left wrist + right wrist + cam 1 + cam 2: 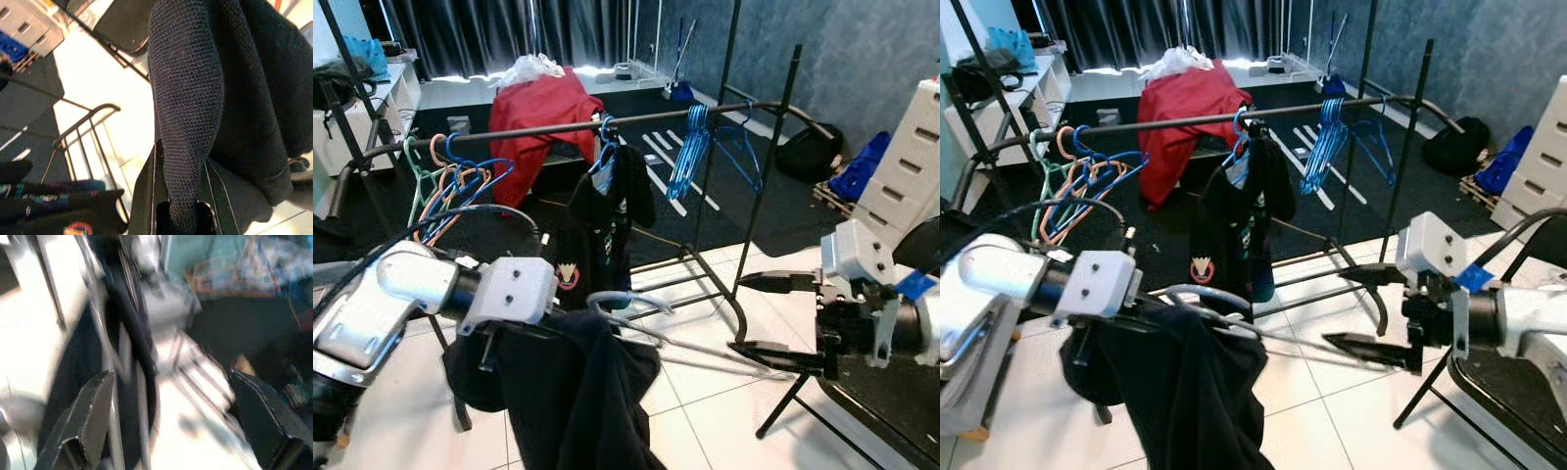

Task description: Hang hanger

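**Hanger, with its dark garment, held in front of the rail**

The hanger (pixel 625 302), pale and wiry, sits in front of the left arm with a black garment (pixel 578 392) draped off it. The left claw (pixel 178 210) is clenched on a fold of that knit cloth, low and well short of the rail (pixel 558 127). The right claw (pixel 766 315) hangs released, fingers wide apart, pointing in toward the hanger from the right and not touching it.

The floor (pixel 705 411) is white glossy tile here, giving way to a dark carpet (pixel 773 211) beyond the rack. Heavy dark curtains (pixel 509 29) close off the back; a blue-grey wall (pixel 862 59) runs along the right. On the rail hang bare blue hangers (pixel 690 152), a bunch of coloured ones (pixel 450 186), and a black shirt (pixel 607 215) with a small round red-and-white badge near its hem; its writing is too small to read. A red cloth (pixel 543 113) sits behind. White drawers (pixel 911 162) stand at the right.
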You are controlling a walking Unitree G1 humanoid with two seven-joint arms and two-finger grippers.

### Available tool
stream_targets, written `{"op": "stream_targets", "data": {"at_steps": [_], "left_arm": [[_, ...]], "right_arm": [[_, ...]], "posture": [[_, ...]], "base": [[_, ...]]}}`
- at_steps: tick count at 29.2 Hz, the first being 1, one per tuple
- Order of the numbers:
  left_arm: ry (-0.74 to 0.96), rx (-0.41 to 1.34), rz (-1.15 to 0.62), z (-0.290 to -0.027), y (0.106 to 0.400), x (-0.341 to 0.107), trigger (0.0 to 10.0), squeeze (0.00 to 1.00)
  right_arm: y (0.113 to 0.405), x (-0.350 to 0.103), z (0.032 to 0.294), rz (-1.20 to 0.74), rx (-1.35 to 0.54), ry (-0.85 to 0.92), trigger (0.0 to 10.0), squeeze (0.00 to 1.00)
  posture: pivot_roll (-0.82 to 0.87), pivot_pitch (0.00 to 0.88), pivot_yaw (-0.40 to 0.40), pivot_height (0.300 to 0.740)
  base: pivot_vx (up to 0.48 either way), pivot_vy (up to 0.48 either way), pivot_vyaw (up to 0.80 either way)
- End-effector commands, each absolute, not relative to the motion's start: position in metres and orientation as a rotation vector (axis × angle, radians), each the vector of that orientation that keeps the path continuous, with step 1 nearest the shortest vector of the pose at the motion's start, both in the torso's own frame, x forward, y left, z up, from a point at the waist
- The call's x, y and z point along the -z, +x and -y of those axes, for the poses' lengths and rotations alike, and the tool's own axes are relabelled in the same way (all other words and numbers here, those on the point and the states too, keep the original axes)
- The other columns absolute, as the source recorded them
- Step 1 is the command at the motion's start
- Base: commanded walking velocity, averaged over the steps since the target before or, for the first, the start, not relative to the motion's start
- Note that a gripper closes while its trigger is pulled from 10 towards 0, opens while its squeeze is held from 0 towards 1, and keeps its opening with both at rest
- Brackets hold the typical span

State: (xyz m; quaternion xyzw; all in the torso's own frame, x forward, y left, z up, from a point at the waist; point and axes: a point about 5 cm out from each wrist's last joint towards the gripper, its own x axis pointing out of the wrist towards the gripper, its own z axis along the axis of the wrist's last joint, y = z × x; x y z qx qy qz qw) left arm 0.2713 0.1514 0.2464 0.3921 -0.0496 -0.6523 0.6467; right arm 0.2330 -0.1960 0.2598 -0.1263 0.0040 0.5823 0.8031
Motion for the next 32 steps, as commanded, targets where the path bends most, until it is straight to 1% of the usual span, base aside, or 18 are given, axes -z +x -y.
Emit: {"op": "stream_targets", "data": {"at_steps": [1,2,6,9,12,14,19,23,25,28,32], "left_arm": [[0.899,1.513,0.145,-0.144,0.269,-0.253,10.0,0.0],[0.899,1.513,0.145,-0.144,0.269,-0.253,10.0,0.0],[0.887,1.525,0.157,-0.141,0.267,-0.254,10.0,0.0],[0.885,1.523,0.156,-0.141,0.267,-0.254,10.0,0.0],[0.881,1.523,0.163,-0.139,0.267,-0.255,10.0,0.0],[0.876,1.521,0.169,-0.138,0.267,-0.255,10.0,0.0],[0.871,1.527,0.166,-0.136,0.267,-0.254,10.0,0.0],[0.869,1.525,0.158,-0.136,0.268,-0.252,10.0,0.0],[0.869,1.52,0.153,-0.137,0.27,-0.251,10.0,0.0],[0.863,1.507,0.141,-0.138,0.273,-0.248,10.0,0.0],[0.859,1.502,0.133,-0.139,0.274,-0.246,10.0,0.0]], "right_arm": [[0.231,-0.267,0.183,0.057,-1.304,-0.214,10.0,0.0],[0.231,-0.267,0.183,0.057,-1.304,-0.214,10.0,0.0],[0.238,-0.279,0.179,0.161,-1.274,-0.18,10.0,0.0],[0.24,-0.279,0.178,0.171,-1.27,-0.166,10.0,0.0],[0.242,-0.25,0.169,0.047,-1.257,-0.242,10.0,0.0],[0.242,-0.246,0.166,0.037,-1.252,-0.245,10.0,0.0],[0.245,-0.246,0.161,0.061,-1.244,-0.165,10.0,0.0],[0.25,-0.246,0.159,0.076,-1.217,-0.151,10.0,0.0],[0.252,-0.252,0.159,0.114,-1.208,-0.119,10.0,0.0],[0.245,-0.261,0.154,0.16,-1.274,-0.068,10.0,0.0],[0.24,-0.259,0.153,0.152,-1.301,-0.073,10.0,0.0]], "posture": [[-0.11,0.0,0.021,0.74],[-0.11,0.0,0.021,0.74],[-0.11,0.0,0.022,0.74],[-0.11,0.0,0.022,0.74],[-0.11,0.0,0.02,0.74],[-0.11,0.0,0.02,0.74],[-0.11,0.0,0.018,0.74],[-0.11,0.0,0.017,0.74],[-0.11,0.0,0.017,0.74],[-0.11,0.0,0.017,0.74],[-0.11,0.0,0.018,0.74]], "base": [[0.0,0.0,0.0],[0.0,0.0,0.0],[0.0,0.0,0.0],[0.0,0.0,0.0],[0.0,0.0,0.0],[0.0,0.0,0.0],[0.0,0.0,0.0],[0.0,0.0,0.0],[0.0,0.0,0.0],[0.0,0.0,0.0],[0.0,0.0,0.0]]}}
